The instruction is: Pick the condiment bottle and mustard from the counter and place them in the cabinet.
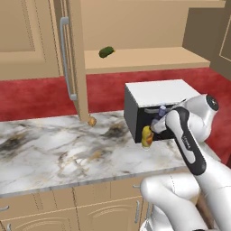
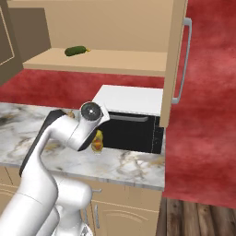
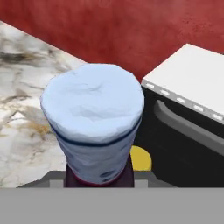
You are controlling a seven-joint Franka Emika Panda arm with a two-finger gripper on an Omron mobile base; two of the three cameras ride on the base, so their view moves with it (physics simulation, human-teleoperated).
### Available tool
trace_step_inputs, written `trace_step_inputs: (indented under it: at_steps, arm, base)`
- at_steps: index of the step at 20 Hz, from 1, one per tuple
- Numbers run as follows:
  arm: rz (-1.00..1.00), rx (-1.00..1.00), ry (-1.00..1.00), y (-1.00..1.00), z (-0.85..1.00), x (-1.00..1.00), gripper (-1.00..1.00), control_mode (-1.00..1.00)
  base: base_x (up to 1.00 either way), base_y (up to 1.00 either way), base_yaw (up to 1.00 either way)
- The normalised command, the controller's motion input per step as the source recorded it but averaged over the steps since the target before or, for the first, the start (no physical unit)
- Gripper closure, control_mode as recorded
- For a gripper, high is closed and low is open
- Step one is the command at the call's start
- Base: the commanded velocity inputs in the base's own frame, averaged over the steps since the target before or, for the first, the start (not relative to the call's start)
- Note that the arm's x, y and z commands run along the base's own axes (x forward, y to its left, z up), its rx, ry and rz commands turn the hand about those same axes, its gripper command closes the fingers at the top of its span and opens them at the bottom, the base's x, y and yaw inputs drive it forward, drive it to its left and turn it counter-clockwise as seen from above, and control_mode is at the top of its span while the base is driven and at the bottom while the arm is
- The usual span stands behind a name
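Fingers were clamped on the condiment bottle (image 3: 92,127), which was held just above the surface (image 1: 54,149) in front of the microwave (image 1: 158,97), probably for carrying up to the cabinet (image 1: 135,58). Mustard (image 1: 147,136) was left standing just beside it for later.

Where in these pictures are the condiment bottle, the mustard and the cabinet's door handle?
condiment bottle (image 3: 94,113): hand view, on its blue-grey cap.
mustard (image 1: 146,136): left base view, on its yellow body.
door handle (image 1: 66,58): left base view, mid bar.
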Motion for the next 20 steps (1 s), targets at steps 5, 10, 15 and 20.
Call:
trace_step_inputs:
  at_steps: [5,10,15,20]
  arm:
    - [-0.09,-0.03,-0.03,0.10,0.40,0.00,1.00,-1.00]
    - [-0.09,-0.03,-0.03,0.01,0.35,0.00,1.00,-1.00]
    - [-0.14,0.00,-0.04,0.00,0.40,0.00,1.00,-1.00]
    - [-0.19,0.00,-0.06,0.00,0.40,-0.01,1.00,-1.00]
  base:
    - [0.00,0.00,0.00]
    - [0.00,0.00,0.00]
    - [0.00,0.00,0.00]
    - [0.00,0.00,0.00]
